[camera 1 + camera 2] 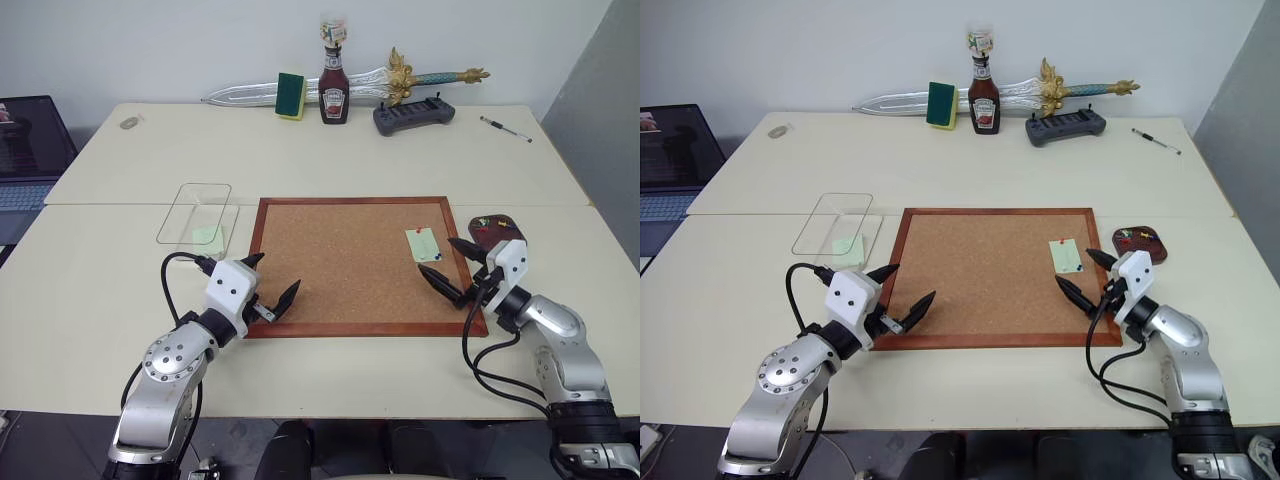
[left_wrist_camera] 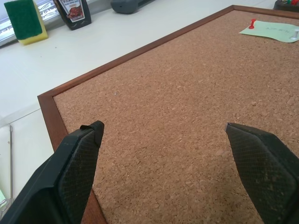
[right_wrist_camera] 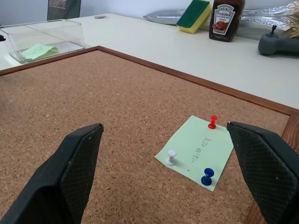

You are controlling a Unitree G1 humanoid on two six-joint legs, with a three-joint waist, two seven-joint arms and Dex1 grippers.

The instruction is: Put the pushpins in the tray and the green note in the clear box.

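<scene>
- The cork board lies mid-worktop; the clear box sits at its ten o'clock, a green slip already inside.
- Both hands hover wide open and empty: left hand at the board's seven o'clock corner, right hand at four o'clock.
- The green note, flimsy paper, is pinned near the board's right edge.
- The tray sits at three o'clock.
- The pushpins look light and slippery; pinch the heads.

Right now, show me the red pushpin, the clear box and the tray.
red pushpin (image 3: 213, 122), right wrist view, its head.
clear box (image 1: 186, 203), left eye view, its bare floor near the far end.
tray (image 1: 1157, 252), right eye view, its near rim.
</scene>
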